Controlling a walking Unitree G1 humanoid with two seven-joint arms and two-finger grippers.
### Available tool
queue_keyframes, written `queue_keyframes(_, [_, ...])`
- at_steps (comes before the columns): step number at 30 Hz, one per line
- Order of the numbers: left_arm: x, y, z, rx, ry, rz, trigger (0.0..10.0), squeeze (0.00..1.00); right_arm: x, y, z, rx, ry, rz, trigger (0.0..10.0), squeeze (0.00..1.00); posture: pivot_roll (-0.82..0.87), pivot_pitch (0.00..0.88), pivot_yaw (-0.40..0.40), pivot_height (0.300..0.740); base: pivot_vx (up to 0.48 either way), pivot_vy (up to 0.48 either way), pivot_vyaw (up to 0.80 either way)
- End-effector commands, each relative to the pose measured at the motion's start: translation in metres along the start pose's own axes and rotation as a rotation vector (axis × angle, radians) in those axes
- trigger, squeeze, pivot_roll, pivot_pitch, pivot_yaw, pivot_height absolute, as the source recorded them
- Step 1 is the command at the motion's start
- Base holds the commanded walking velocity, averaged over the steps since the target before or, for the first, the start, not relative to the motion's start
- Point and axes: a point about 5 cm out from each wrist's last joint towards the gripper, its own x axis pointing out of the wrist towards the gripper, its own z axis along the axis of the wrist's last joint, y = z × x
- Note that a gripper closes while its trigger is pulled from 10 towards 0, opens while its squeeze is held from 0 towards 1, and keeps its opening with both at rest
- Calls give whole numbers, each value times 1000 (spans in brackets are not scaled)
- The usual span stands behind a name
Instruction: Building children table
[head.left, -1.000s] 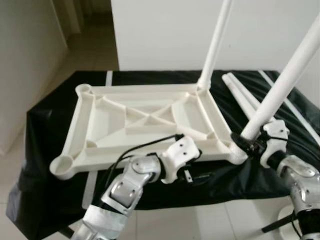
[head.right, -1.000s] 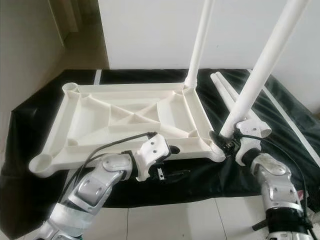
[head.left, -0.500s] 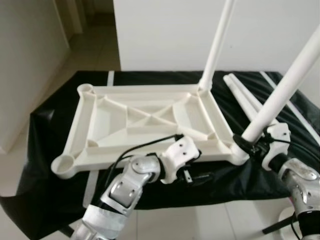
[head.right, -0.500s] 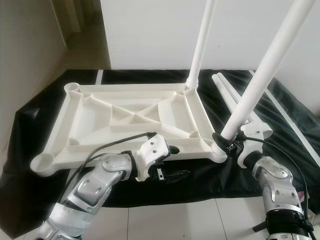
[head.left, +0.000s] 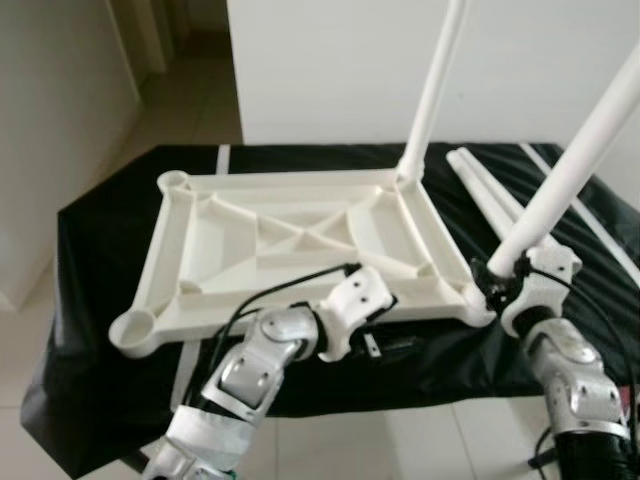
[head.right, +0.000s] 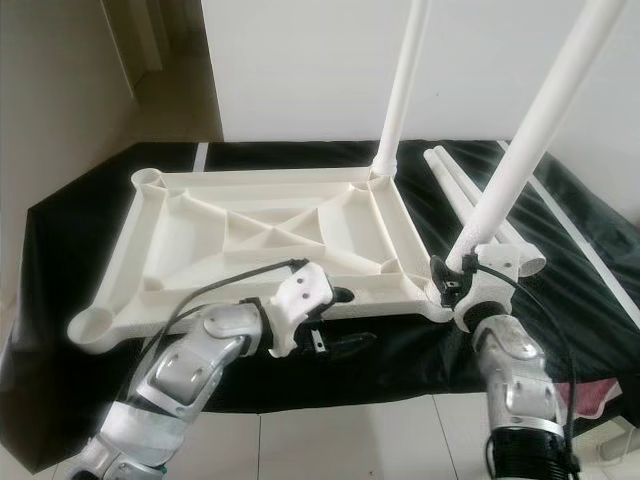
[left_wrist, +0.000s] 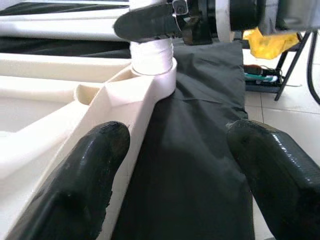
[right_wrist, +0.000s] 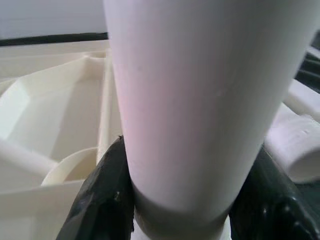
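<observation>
The white plastic tabletop (head.left: 182, 250) lies upside down on a black cloth. One white leg (head.left: 432, 90) stands in its far right corner socket. A second leg (head.left: 575, 160) leans in the near right socket (left_wrist: 152, 70), and my right gripper (head.left: 497, 288) is shut on its base, fingers (right_wrist: 105, 200) on either side of the leg (right_wrist: 200, 100). My left gripper (left_wrist: 175, 175) is open at the tabletop's front edge, just left of that socket. One of its fingers (left_wrist: 95, 170) lies against the rim and the other is over the cloth.
Two loose white legs (head.left: 485, 195) lie on the black cloth (head.left: 110, 220) to the right of the tabletop. A white wall (head.left: 330, 60) stands behind. Tiled floor (head.left: 330, 450) lies below the cloth's front edge, with a pink item (head.right: 600, 395) at the lower right.
My right forearm has swung in from the right and now sits almost straight below the gripped leg. The leg's base stays at the near right socket. The left gripper has hardly moved.
</observation>
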Motion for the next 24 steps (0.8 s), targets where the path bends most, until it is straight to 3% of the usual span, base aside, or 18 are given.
queue_keyframes(1, [-1, 10, 0, -12, -6, 97, 10000, 0, -6, -3, -12, 31, 57, -101, 10000, 0, -22, 0, -12, 740, 0, 0, 0])
queue_keyframes(5, [-2, 21, 0, -17, -5, 143, 10000, 0, -11, 13, -16, 72, 58, -204, 10000, 0, -23, 0, -12, 740, 0, 0, 0])
queue_keyframes(8, [-4, 32, 1, -8, 2, 203, 10000, 0, -14, 34, -18, 130, 62, -315, 10000, 0, -10, 0, -13, 740, 0, 0, 0])
queue_keyframes(10, [-4, 32, 1, -8, 2, 203, 10000, 0, -14, 34, -18, 130, 62, -315, 10000, 0, -10, 0, -13, 740, 0, 0, 0])
queue_keyframes(12, [-8, 36, 2, -3, 0, 227, 10000, 0, -16, 51, -15, 190, 49, -319, 10000, 0, -2, 0, -11, 740, 0, 0, 0])
queue_keyframes(14, [-11, 37, 3, 2, -5, 234, 10000, 0, -17, 59, -10, 232, 17, -271, 10000, 0, -3, 0, -6, 740, 0, 0, 0])
queue_keyframes(19, [-13, 39, 2, 19, -2, 247, 10000, 0, -16, 56, -1, 225, -15, -243, 10000, 0, -3, 0, -4, 740, 0, 0, 0])
queue_keyframes(20, [-12, 40, 2, 27, -5, 252, 10000, 0, -18, 52, 6, 214, -59, -230, 10000, 1000, -4, 0, -1, 740, 0, 0, 0])
queue_keyframes(24, [-11, 40, 3, 30, -9, 247, 10000, 0, -20, 50, 8, 206, -73, -213, 10000, 1000, -8, 0, 1, 740, 0, 0, 0])
